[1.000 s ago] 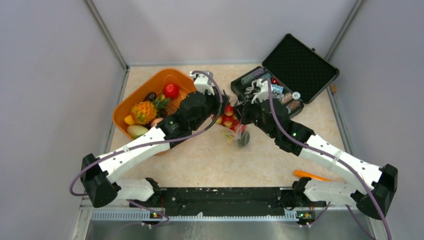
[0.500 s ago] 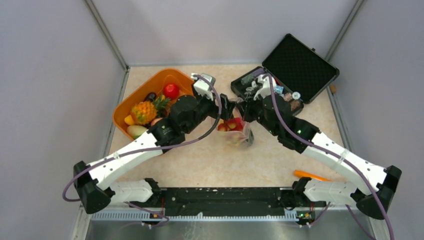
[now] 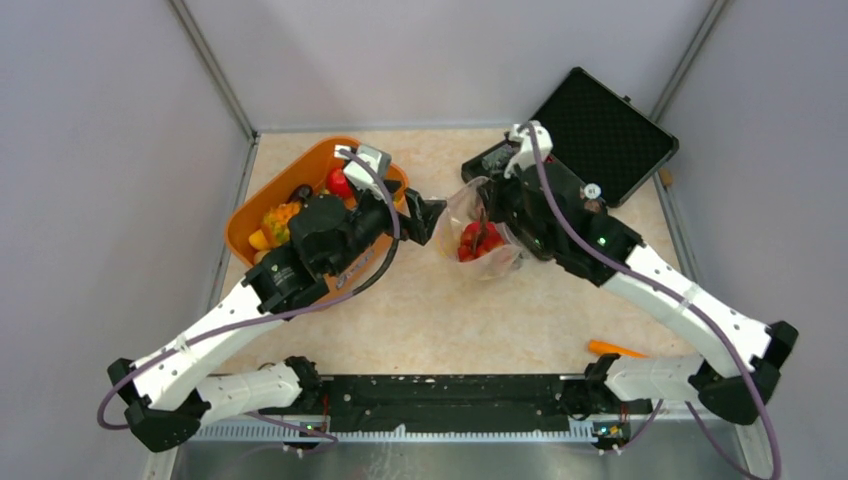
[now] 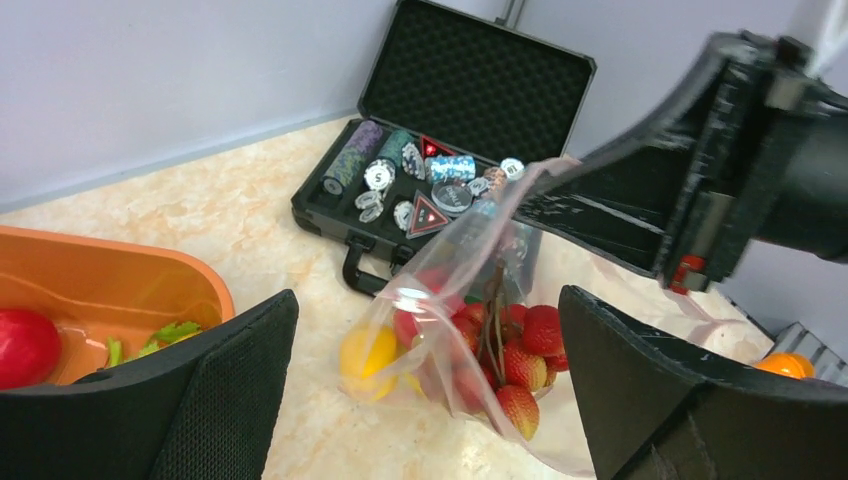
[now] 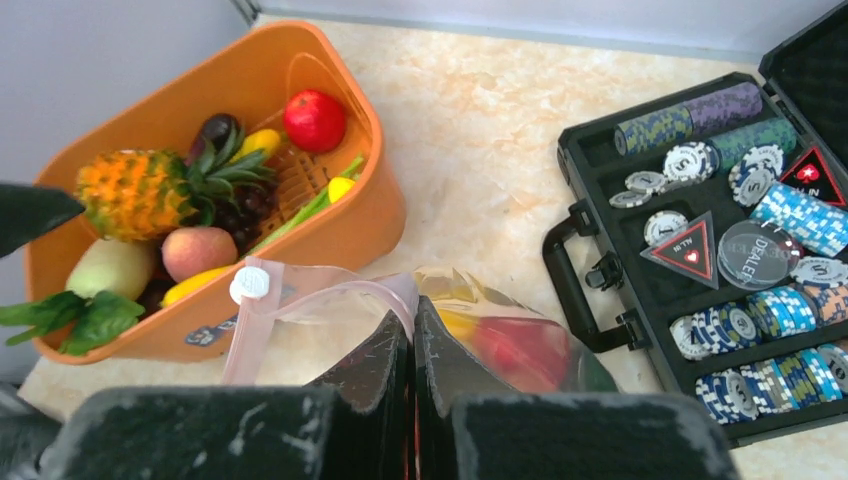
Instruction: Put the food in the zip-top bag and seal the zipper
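Note:
My right gripper (image 5: 412,325) is shut on the pink zipper (image 5: 300,288) of the clear zip-top bag (image 3: 482,240) and holds the bag up by that edge. The strip's white slider (image 5: 250,284) hangs to the left. Inside the bag lie food pieces: a red cluster (image 4: 505,352) and a yellow piece (image 4: 367,355). My left gripper (image 3: 428,218) stands wide open just left of the bag, touching nothing; in its wrist view the bag shows between its fingers (image 4: 235,390). More food, a pineapple (image 5: 135,190) and a red apple (image 5: 314,119), sits in the orange basket (image 5: 345,240).
An open black case (image 3: 598,128) with chips stands behind and to the right of the bag, its handle (image 4: 352,282) close to the bag. The orange basket (image 3: 300,160) is at the left. A small orange object (image 3: 615,350) lies near the right arm's base.
My left gripper has opened and drawn back to the left, away from the bag. My right gripper, still shut on the zipper edge, has moved the bag toward the back.

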